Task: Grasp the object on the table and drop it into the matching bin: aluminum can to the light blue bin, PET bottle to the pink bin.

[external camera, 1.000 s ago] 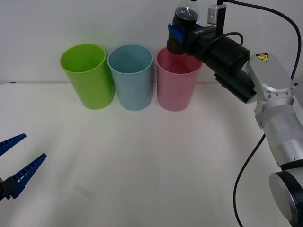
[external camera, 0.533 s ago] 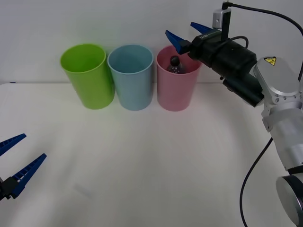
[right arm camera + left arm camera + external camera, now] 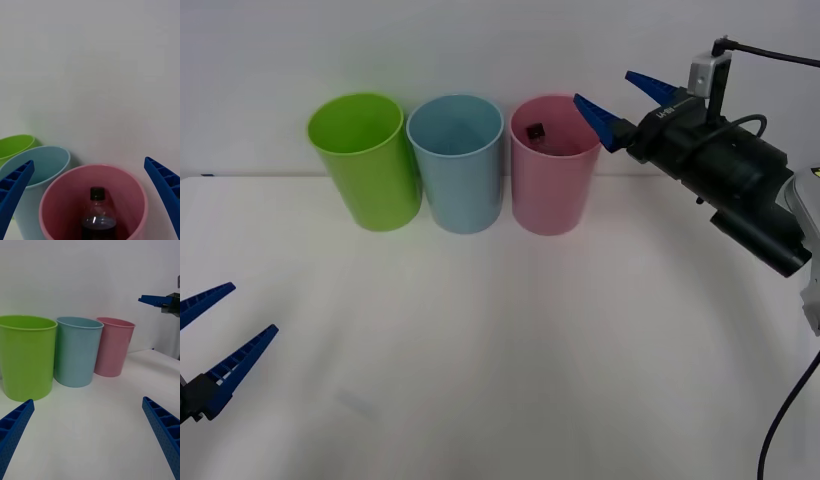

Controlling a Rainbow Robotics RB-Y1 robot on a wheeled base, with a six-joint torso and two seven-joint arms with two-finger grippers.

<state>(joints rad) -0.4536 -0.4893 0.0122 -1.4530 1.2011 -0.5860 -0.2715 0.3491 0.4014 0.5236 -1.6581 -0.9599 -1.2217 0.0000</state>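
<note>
Small clear plastic PET bottle (image 3: pixel 98 215) of dark liquid with black screw cap standing upright inside the tall round pink plastic bin (image 3: pixel 551 190), cap well below the rim, ahead of and below the spread jaws of the right gripper (image 3: pixel 627 100)

Right gripper with blue ribbed fingers (image 3: pixel 163 183) wide apart and holding nothing, raised just beside the pink bin's rim on its right side, apart from bottle and bin

Tall round light blue plastic bin (image 3: pixel 457 170) touching or nearly touching the pink bin on the side away from those jaws; lime green plastic bin (image 3: pixel 363 165) next beyond it, all three in a row at the far edge of the wide white table (image 3: pixel 500 360)

Left gripper (image 3: pixel 215 345) raised well above the left side of the table, jaws spread wide, nothing between them, well apart from the bins
</note>
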